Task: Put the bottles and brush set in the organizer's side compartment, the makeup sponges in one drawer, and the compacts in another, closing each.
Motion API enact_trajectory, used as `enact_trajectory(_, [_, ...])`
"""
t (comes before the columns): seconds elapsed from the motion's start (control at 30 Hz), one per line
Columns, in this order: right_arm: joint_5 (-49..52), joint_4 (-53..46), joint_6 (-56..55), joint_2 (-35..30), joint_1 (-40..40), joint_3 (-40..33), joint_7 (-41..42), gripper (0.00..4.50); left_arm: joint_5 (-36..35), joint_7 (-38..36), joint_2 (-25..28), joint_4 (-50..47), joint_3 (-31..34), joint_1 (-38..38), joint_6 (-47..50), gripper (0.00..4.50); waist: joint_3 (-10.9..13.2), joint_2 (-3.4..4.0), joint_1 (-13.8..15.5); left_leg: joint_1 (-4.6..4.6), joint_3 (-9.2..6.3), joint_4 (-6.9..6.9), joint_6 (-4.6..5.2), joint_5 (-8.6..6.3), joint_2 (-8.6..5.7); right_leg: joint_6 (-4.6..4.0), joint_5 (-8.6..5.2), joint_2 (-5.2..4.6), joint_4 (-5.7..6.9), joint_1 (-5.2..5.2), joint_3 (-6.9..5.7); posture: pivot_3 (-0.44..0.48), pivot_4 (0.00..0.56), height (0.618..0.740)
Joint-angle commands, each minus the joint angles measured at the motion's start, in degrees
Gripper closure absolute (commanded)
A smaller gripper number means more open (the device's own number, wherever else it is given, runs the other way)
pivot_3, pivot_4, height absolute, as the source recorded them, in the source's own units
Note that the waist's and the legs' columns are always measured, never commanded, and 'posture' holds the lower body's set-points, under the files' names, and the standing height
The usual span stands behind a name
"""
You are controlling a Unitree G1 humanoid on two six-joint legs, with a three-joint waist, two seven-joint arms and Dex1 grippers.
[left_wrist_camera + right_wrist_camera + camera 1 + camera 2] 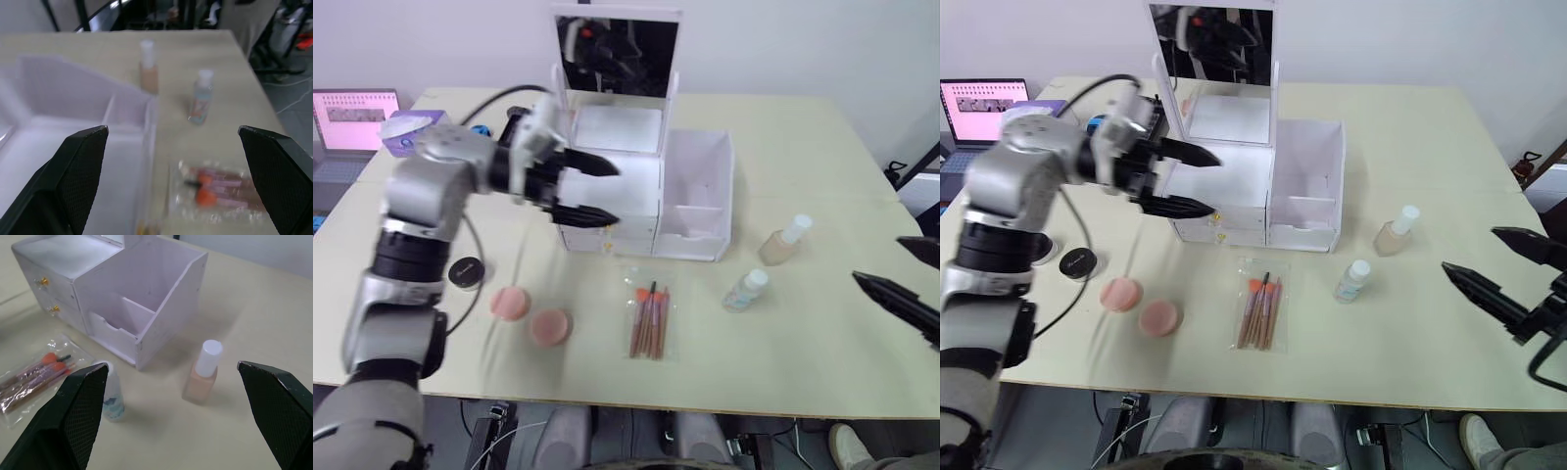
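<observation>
Nothing is sorted yet, as far as the pictures show. Taking the organizer [1258,196] as the landmark, the side compartment [146,298] at its right end looks empty, and both gold-knobbed drawers [1217,223] on its front appear pushed in.

The brush set [1258,311] lies flat on the table [1410,127] just in front of the organizer. The two bottles [1396,231] stand to the right of the side compartment: the beige one beside it, the clear squat one [1352,280] nearer the front table edge. The two makeup sponges [1139,305] lie side by side in front and to the left of the organizer, and one compact [1077,261] sits further left, partly behind the left arm. A second compact I cannot make out.

The left gripper [1193,179] hovers at the organizer's left front, by the drawers, its fingers spread and holding nothing. The right gripper [1494,262] waits well to the right of the bottles, near the table's right edge, fingers apart and empty too.

There is open table between the right gripper and the bottles, so that approach looks free. The mirror [1212,44] standing behind the organizer limits reaching from above at the back.
</observation>
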Motion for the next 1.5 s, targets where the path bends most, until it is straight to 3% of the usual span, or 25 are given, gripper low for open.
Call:
enact_trajectory(0.03, [8.2, -5.2, 1.9, 2.2, 3.4, -4.4, -9.3, 0.00, -2.6, 1.5, -2.1, -4.0, -0.5, -2.3, 4.0, 0.02, 0.0, -0.01, 0.0, -0.01, 0.01, -0.02, 0.00, 0.00, 0.00, -0.01, 0.00, 0.00, 0.00, -0.02, 0.00, 0.000, 0.150, 0.740])
enact_trajectory(0.2, [14.5, -6.9, -0.1, 4.8, 6.5, -1.8, -22.4, 0.00, -1.5, 4.9, -4.9, -5.4, -2.1, -3.8, 5.5, 0.02, 0.0, 0.01, 0.0, -0.05, 0.00, -0.04, 0.01, 0.00, 0.01, -0.15, -0.08, 0.00, -0.06, -0.03, 0.00, 0.000, 0.150, 0.740])
enact_trajectory(0.47, [6.8, 1.0, -2.5, -0.2, -3.1, 17.7, -31.1, 0.00, -3.0, 9.7, -3.4, -13.0, -0.7, -1.2, 9.7, 0.02, 0.0, 0.02, 0.0, 0.01, 0.09, 0.01, 0.03, 0.01, 0.08, -0.42, 0.01, 0.04, -0.10, -0.02, 0.02, 0.000, 0.150, 0.740])
enact_trajectory(0.7, [-3.6, 12.1, -6.0, -1.6, -13.4, 32.1, -28.9, 0.00, -7.6, 16.6, -1.4, -20.5, 3.8, 2.8, 16.8, 0.02, 0.0, 0.03, 0.0, -0.23, 0.07, 0.00, 0.04, 0.01, 0.06, -0.54, 0.10, 0.05, -0.14, -0.18, 0.03, 0.000, 0.150, 0.740])
enact_trajectory(0.93, [-9.9, 19.3, -9.0, -0.6, -18.9, 37.6, -26.0, 0.00, -10.4, 20.8, 1.9, -24.4, 5.8, 4.7, 20.6, 0.02, 0.0, 0.03, 0.0, -0.27, 0.01, 0.01, 0.05, 0.01, 0.07, -0.52, 0.10, 0.13, -0.12, -0.23, 0.04, 0.000, 0.150, 0.740])
enact_trajectory(1.13, [-15.3, 25.8, -12.9, 0.6, -23.9, 42.2, -23.1, 0.00, -14.4, 17.9, 10.1, -31.4, 7.8, 11.2, 21.4, 0.02, 0.0, 0.05, -0.6, -0.20, 0.01, -0.10, 0.05, 0.01, 0.13, -0.55, 0.10, 0.21, -0.08, -0.27, 0.09, 0.000, 0.150, 0.740])
enact_trajectory(1.37, [-19.9, 30.0, -15.8, 1.0, -27.1, 46.2, -19.7, 0.00, -16.4, 22.2, 10.3, -32.7, 9.5, 12.9, 21.5, 0.02, 0.0, 0.05, 0.0, -0.28, 0.01, 0.04, 0.04, 0.01, 0.15, -0.58, 0.12, 0.24, -0.07, -0.29, 0.10, 0.000, 0.150, 0.740])
enact_trajectory(1.47, [-21.6, 31.9, -16.6, 1.5, -28.4, 47.0, -19.0, 0.90, -17.1, 23.4, 10.3, -33.5, 9.4, 13.5, 21.4, 0.00, 0.0, 0.05, -0.1, -0.28, 0.02, 0.05, 0.04, 0.01, 0.14, -0.60, 0.14, 0.24, -0.07, -0.28, 0.13, 0.000, 0.150, 0.740])
enact_trajectory(1.5, [-22.1, 32.1, -16.8, 1.7, -28.6, 47.3, -18.8, 1.41, -17.2, 23.6, 10.4, -33.6, 9.3, 13.7, 21.3, 0.00, 0.0, 0.05, -0.1, -0.28, 0.02, 0.03, 0.04, 0.01, 0.14, -0.60, 0.14, 0.24, -0.07, -0.29, 0.13, 0.000, 0.150, 0.740])
